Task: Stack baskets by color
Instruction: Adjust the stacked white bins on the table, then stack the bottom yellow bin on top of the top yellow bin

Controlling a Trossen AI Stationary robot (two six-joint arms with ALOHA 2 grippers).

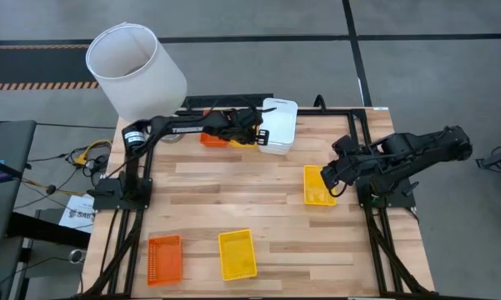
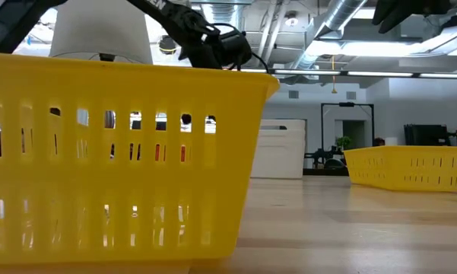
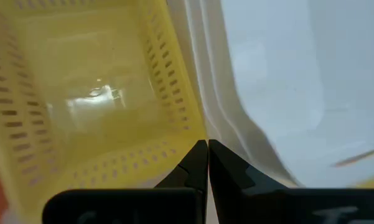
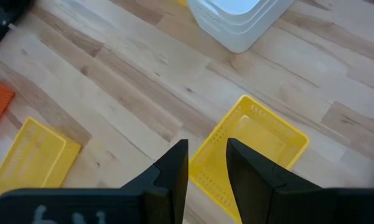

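Yellow plastic is filling most of the left wrist view: the left gripper [image 3: 207, 163], with its fingers pressed fully together, is hovering at the far edge of the table [image 1: 275, 179], just above the wall where a yellow basket [image 3: 93, 93] is meeting the stack of white baskets [image 1: 278, 125]. The fingertips are hiding any contact, so I cannot tell for sure whether it is pinching the yellow rim. An orange basket [image 1: 214, 139] is lying just beside this group, partly under the arm.

The right gripper [image 4: 206, 163] is hanging above the near corner of a second yellow basket [image 1: 318, 184] on the right side of the table, its fingers standing a little apart and, as far as I can see, holding nothing.

A third yellow basket [image 1: 237, 254] and another orange basket [image 1: 164, 257] are waiting at the near edge, well apart from the others. A white lampshade [image 1: 136, 70] is standing off the far left corner.

For the step in hand, I am thinking that the left arm should grasp the yellow basket and lift it straight up, so that it is not dragging the white stack. Then it should keep it level and line up its corners over another yellow basket before letting go, because a tilted basket will jam and not nest.
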